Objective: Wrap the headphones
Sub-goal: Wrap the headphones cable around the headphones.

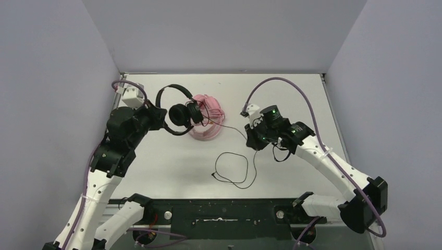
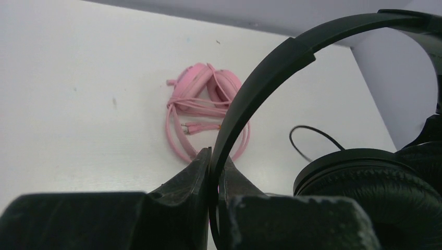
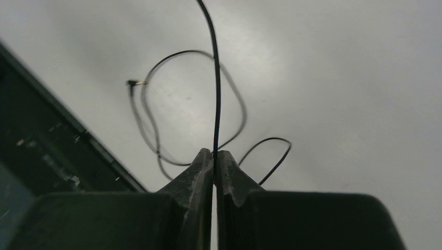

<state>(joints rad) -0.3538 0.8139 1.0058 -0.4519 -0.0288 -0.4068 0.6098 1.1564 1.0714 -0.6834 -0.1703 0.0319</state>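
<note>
Above the white bench (image 1: 156,172), the left gripper (image 2: 213,156) clamps the black headphones (image 1: 180,115) by the headband as an anchor. The right gripper (image 3: 215,156) pinches their cable (image 3: 216,78), presumably for winding.

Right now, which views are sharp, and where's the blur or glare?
Top external: evenly lit, sharp, no glare on the table. Left wrist: left fingers and black headphones close and soft; pink headphones sharper. Right wrist: soft sheen on the table, left edge smeared, black cable a clean silhouette above the right fingers.
</note>
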